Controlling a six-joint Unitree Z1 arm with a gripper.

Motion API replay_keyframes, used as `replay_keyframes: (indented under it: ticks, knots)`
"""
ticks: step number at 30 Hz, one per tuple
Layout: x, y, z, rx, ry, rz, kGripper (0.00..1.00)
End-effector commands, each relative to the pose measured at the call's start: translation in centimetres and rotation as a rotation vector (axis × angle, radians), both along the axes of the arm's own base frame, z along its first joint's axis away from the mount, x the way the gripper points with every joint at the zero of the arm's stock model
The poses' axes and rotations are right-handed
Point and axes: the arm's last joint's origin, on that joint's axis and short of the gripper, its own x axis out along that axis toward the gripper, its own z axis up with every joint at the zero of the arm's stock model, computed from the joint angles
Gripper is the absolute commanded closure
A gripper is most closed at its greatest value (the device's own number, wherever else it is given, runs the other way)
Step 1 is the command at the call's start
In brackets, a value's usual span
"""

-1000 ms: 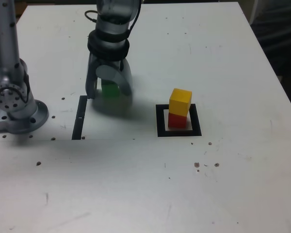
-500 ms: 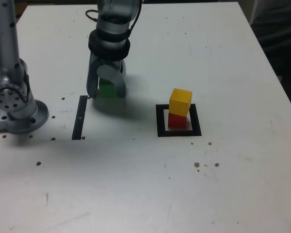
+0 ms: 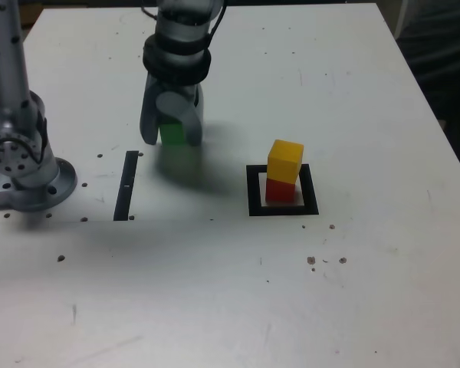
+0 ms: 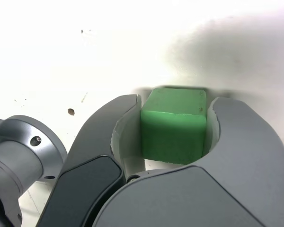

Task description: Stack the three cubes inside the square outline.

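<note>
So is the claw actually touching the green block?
Touching: in the wrist view, the gripper's two jaws press against opposite sides of the green block.

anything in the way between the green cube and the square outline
Nothing visible stands between the green cube, held in the jaws, and the square outline. The spot itself is occupied: the yellow cube sits on the red one there.

Bright pics, soft shadows, wrist overexp.
</note>
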Motion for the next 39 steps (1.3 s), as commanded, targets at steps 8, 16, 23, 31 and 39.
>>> replay_keyframes:
  ticks: [8, 16, 23, 31, 39]
  knots:
    - [1.8, -3.5, 5.7, 0.026, -0.047, -0.13, 0.74]
    - [4.3, -6.3, 9.6, -0.018, -0.084, -0.236, 0.74]
    - [6.8, -9.1, 11.1, -0.037, -0.075, -0.326, 0.74]
    - [9.7, -10.7, 10.5, -0.04, -0.065, -0.373, 0.74]
    - [11.6, -11.1, 9.2, -0.043, -0.05, -0.389, 0.74]
